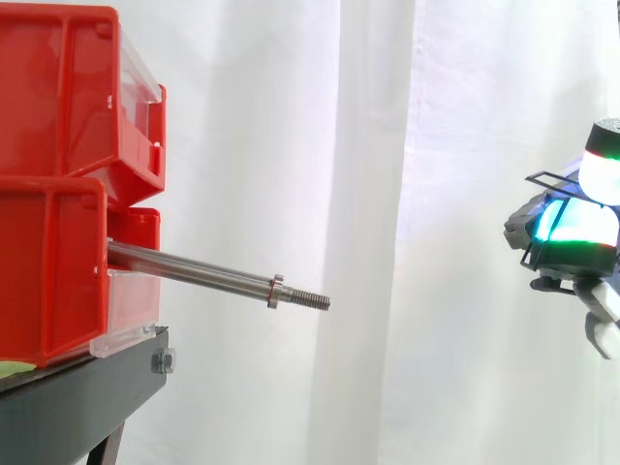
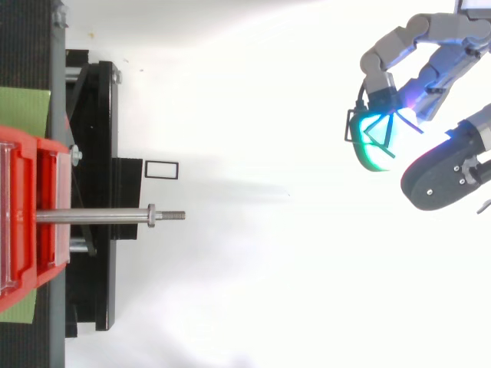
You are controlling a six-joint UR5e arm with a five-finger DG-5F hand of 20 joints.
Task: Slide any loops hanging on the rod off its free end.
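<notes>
Evidently bare, the rod [image 2: 100,216] runs 9-to-3 o'clock, free end toward the hand [image 2: 441,180], which is curled on black wire loops [image 2: 354,126].

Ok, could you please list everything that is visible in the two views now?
Bins: at least two, red, stacked at the left.
Stand: one, black, under the bins.
Green mat: one, beneath the bins.
Rod: one, silver, sticking out from the bins, nothing hanging on it.
Fallen loop: one, black, on the white surface beside the stand.
Held loop: black wire, count unclear, at the hand's fingertip.
Curtain: white, behind.
Hand: one, grey and black, green-white pads, far right, apart from the rod.
</notes>
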